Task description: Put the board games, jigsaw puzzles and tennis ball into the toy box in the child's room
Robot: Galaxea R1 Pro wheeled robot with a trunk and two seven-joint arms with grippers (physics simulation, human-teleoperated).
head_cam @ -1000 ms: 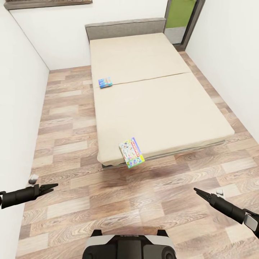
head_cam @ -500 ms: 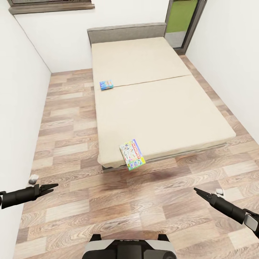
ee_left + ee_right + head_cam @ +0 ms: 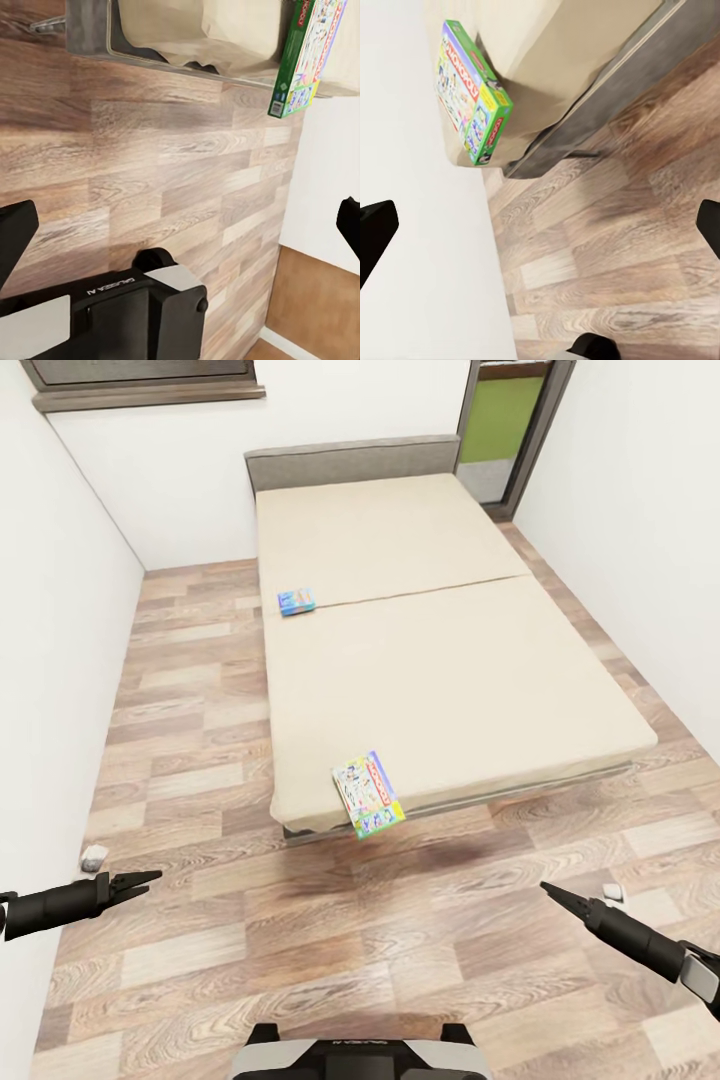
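Observation:
Two board games lie on the beige bed (image 3: 450,660). A light blue one (image 3: 296,600) sits at the mattress's left edge, about halfway up. A white, green and red one (image 3: 368,793) hangs over the foot corner, and it also appears in the left wrist view (image 3: 307,52) and the right wrist view (image 3: 472,94). My left gripper (image 3: 150,877) and right gripper (image 3: 548,887) hover over the wooden floor in front of the bed, both open and empty. Their fingers (image 3: 15,232) (image 3: 375,225) stand far apart. The table, toy box, puzzles and ball are out of view.
White walls close in on the left and right of the floor strip. A window sill (image 3: 150,395) is at the back left and a doorway (image 3: 505,420) at the back right. Small white objects (image 3: 94,854) (image 3: 612,892) lie on the floor. My base (image 3: 360,1055) is below.
The whole picture has shifted slightly, with more of the window showing, so the camera has moved. Both arms hold the same pose and the games have not moved.

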